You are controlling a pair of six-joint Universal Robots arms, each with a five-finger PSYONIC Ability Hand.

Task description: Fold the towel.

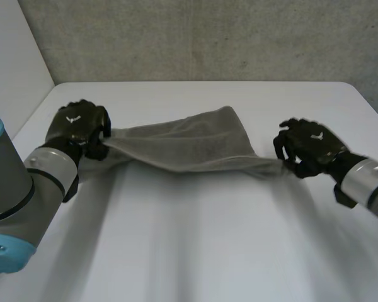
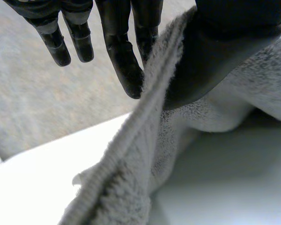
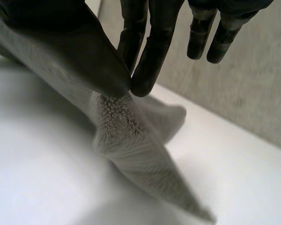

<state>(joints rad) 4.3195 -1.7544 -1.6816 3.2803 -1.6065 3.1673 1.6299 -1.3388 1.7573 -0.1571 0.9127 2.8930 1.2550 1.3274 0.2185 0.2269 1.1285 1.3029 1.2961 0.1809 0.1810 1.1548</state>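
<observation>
Standing at the white table, an onlooker sees the grey towel strung between the two hands above the middle of the tabletop. Its span sags slightly and casts a shadow on the surface below. The left hand has one end of the towel. In the left wrist view, the hemmed edge passes between the thumb and the nearest straight finger, which pinch it; the other fingers extend clear of the cloth. The right hand has the opposite end. In the right wrist view, a thumb and a fingertip meet on a bunched corner, and the cloth fans out below the pinch toward the table. The other fingers are spread and hold nothing. The far edge of the towel rises to a loose corner behind the span. Whether any lower part touches the table cannot be determined. Judged against the task, the pick-up stage appears complete: both ends are secured and the cloth is pulled roughly taut. No finished fold is visible. The towel hangs as a gathered band, not as a flat, squared layer. Remaining work, as far as can be judged: lay one portion on the table, bring the held edge over onto it, align the edges and release both pinches.
</observation>
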